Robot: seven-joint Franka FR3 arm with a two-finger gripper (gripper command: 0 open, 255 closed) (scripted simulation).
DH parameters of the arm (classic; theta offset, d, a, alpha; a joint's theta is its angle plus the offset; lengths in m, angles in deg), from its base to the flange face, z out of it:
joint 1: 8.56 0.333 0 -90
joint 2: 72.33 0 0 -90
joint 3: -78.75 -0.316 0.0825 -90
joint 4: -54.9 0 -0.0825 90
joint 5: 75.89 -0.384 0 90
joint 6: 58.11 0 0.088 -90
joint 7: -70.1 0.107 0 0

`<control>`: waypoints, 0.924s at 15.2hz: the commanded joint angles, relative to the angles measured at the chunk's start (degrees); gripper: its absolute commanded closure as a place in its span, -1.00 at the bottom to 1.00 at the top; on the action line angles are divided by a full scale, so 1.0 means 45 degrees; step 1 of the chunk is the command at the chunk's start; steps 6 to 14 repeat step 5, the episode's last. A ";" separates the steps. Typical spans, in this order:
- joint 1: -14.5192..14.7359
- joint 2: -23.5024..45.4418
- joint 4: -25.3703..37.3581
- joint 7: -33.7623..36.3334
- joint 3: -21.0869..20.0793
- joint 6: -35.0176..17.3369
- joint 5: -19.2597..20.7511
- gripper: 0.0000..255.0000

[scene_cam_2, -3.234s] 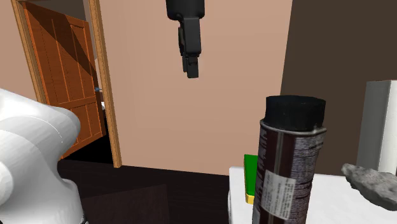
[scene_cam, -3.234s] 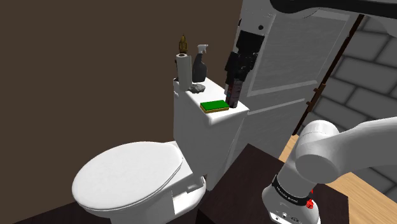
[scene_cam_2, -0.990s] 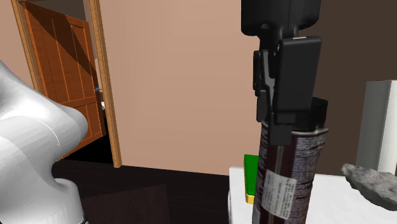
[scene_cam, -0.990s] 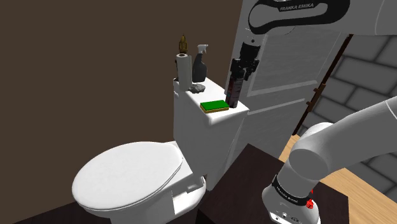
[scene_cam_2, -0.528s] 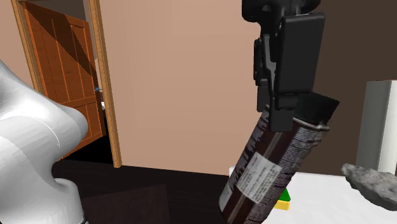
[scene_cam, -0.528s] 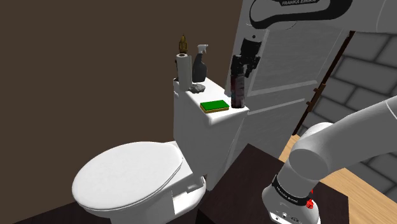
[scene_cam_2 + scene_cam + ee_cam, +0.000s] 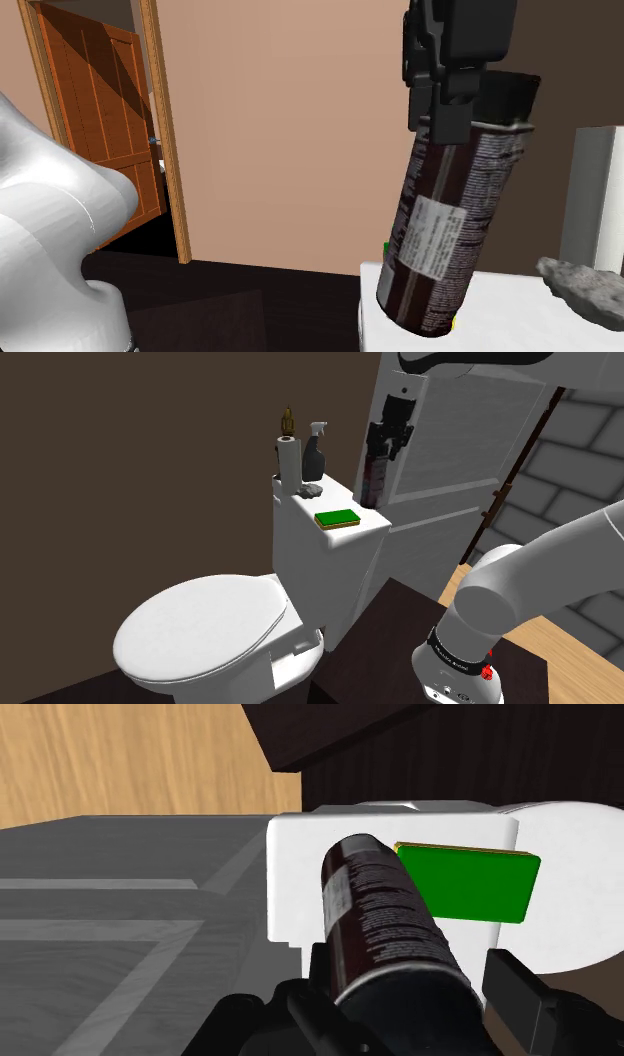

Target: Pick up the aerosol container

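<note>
Gripper (image 7: 446, 106) clasping dark aerosol can (image 7: 450, 230) (tilted), held over white toilet tank (image 7: 322, 560)

- Shoulder view: high beside the stand (image 7: 385, 617), facing the toilet tank (image 7: 330, 552).
- Second exterior view: close, level with the tank's top (image 7: 500, 300).
- Wrist view: straight down on that shared top.

Dark brown aerosol can (image 7: 450, 220), green sponge (image 7: 468, 882), black claw (image 7: 450, 108)

Bathroom: toilet (image 7: 200, 627), paper roll (image 7: 288, 455)
</note>
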 commanded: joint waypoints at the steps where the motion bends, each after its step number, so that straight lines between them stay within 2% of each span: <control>1: 0.0016 0.0066 0.0375 0.0002 -0.0020 0.0302 -0.0022 1.00; 3: 0.0031 0.0152 0.0791 -0.0004 -0.0033 0.0633 -0.0043 1.00; 14: 0.0032 0.0158 0.0823 -0.0004 -0.0034 0.0659 -0.0045 1.00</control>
